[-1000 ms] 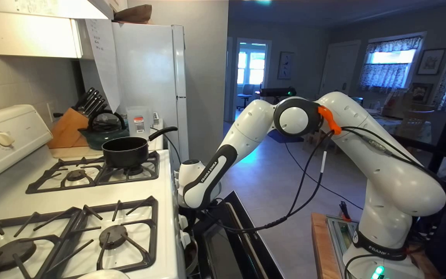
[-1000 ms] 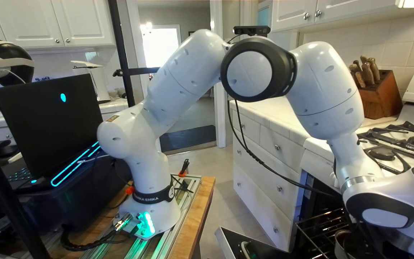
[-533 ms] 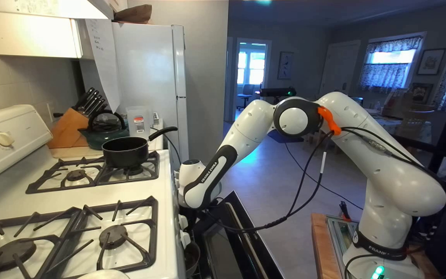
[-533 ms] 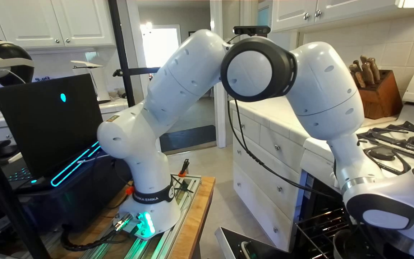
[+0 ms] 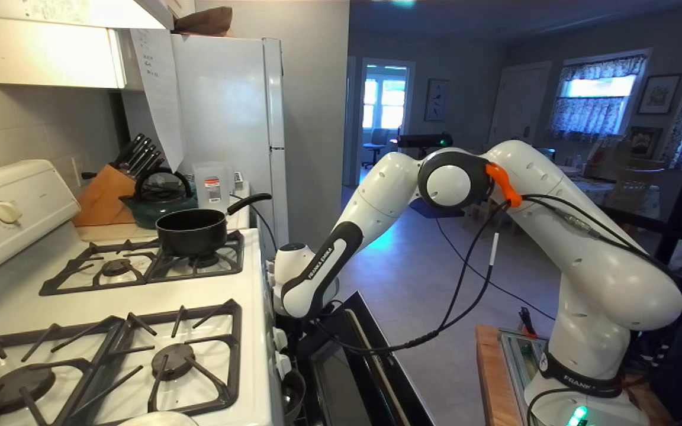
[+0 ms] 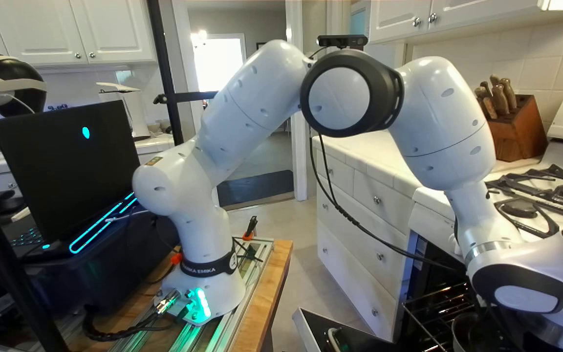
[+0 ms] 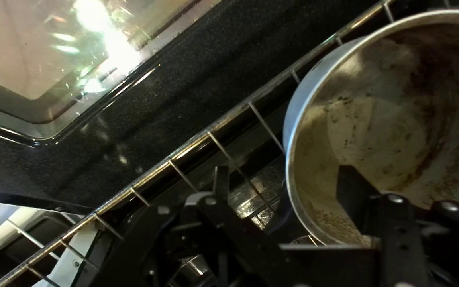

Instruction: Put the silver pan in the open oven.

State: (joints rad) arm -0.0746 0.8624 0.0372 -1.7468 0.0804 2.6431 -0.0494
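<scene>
In the wrist view the silver pan (image 7: 373, 123) sits on the wire rack (image 7: 189, 148), its stained tan inside facing up; its handle is not seen. Both exterior views show part of it, the pan (image 5: 295, 395) low beside the range front and the pan (image 6: 463, 326) under my wrist. The oven (image 6: 423, 278) is open, with its dark door (image 5: 347, 378) lowered. My gripper (image 7: 284, 175) straddles the near rim with its jaws wide apart: one finger (image 7: 221, 184) stands outside the pan, the opposite finger (image 7: 351, 191) over its inside. Gaps show between both fingers and the rim. The exterior views hide the gripper.
Close beside my wrist runs the range front with its knobs (image 5: 282, 362). A black pot (image 5: 192, 232) stands on a rear burner, handle outward. My arm's cable (image 5: 412, 343) hangs over the door. White drawers (image 6: 359, 244) adjoin the oven.
The pan has tipped and settled slightly, its rim shifting in both exterior views, while my jaws have spread and released it. The arm has barely moved.
</scene>
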